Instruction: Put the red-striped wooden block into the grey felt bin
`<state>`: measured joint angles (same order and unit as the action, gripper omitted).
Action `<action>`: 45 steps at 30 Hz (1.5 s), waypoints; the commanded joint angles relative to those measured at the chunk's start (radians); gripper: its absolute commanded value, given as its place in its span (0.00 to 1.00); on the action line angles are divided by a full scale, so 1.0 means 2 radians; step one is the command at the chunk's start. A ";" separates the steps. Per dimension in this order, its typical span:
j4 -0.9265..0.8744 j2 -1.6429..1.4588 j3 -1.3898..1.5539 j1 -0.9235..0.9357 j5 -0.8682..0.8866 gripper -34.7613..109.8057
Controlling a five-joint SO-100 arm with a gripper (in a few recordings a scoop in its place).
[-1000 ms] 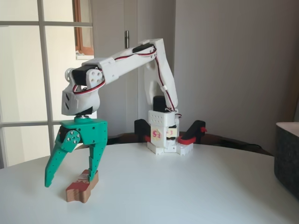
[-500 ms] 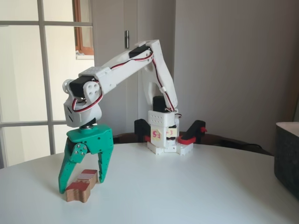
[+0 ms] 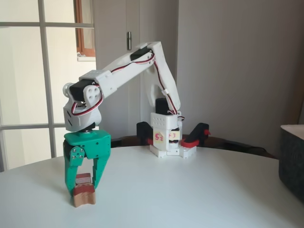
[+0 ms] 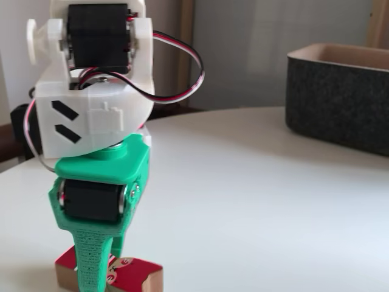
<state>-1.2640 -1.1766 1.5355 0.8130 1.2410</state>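
Note:
The red-striped wooden block (image 3: 84, 196) lies on the white table at the front left, its striped end up between the fingers. My green gripper (image 3: 84, 186) points straight down over it, one finger on each side, shut on the block, which rests on the table. From the other fixed view the gripper (image 4: 102, 271) hides only the middle of the block (image 4: 138, 275); its red top shows on both sides of the finger. The grey felt bin (image 3: 290, 156) stands at the right edge of the table, and its rim and wall (image 4: 340, 97) show at the far right.
The round white table (image 3: 190, 190) stretches bare between the block and the bin. The arm's white base (image 3: 168, 142) with black clamps sits at the table's back edge. A window and a wall lie behind.
The gripper has come down and drawn its wide-open fingers in around the block. The block has turned from lying slantwise to facing end-on between the fingers.

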 commanded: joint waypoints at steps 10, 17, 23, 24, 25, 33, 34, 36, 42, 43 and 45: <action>-0.003 -0.017 -0.103 -0.002 0.035 0.26; -0.002 -0.055 -0.187 0.001 0.051 0.26; -0.002 -0.153 -0.202 -0.019 0.051 0.26; -0.002 -0.171 -0.202 -0.029 0.048 0.26; -0.002 -0.189 -0.202 -0.040 0.044 0.26; 0.006 -0.311 -0.201 -0.175 0.005 0.26; 0.009 -0.321 -0.201 -0.198 0.001 0.26; 0.020 -0.335 -0.201 -0.245 -0.008 0.26; 0.064 -0.339 -0.201 -0.415 -0.043 0.25; 0.071 -0.336 -0.200 -0.444 -0.050 0.25; 0.088 -0.329 -0.199 -0.499 -0.067 0.25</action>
<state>-1.1244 -1.7886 1.1612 -0.0752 1.1275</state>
